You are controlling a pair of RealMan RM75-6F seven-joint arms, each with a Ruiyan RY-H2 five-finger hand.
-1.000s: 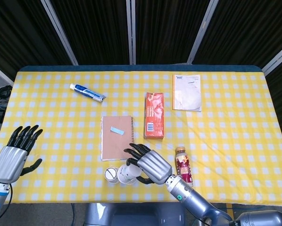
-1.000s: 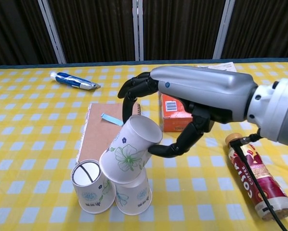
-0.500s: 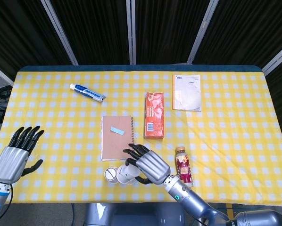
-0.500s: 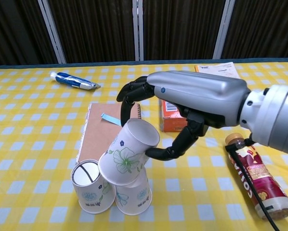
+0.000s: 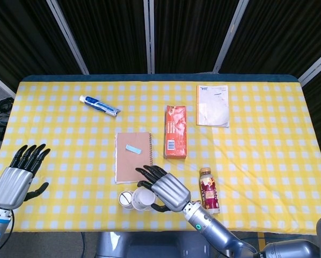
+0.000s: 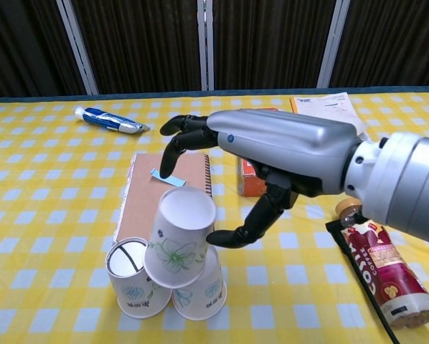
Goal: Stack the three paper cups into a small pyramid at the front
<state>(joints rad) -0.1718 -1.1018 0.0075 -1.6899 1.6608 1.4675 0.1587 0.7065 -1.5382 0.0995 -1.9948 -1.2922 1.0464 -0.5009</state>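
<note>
The right hand (image 6: 261, 168) is spread open just beside the tilted white floral paper cup (image 6: 177, 238), which is perched on two cups (image 6: 135, 279) at the front table edge. It could be toppled by a brushing thumb.

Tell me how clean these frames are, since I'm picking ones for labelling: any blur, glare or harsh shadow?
Chest view: sharp throughout, with a soft highlight along the right hand and only a faint shadow under the paper cups. Head view: even, flat light on the tablecloth, no glare, but the cups are small, so their stacking is hard to read there.
</note>
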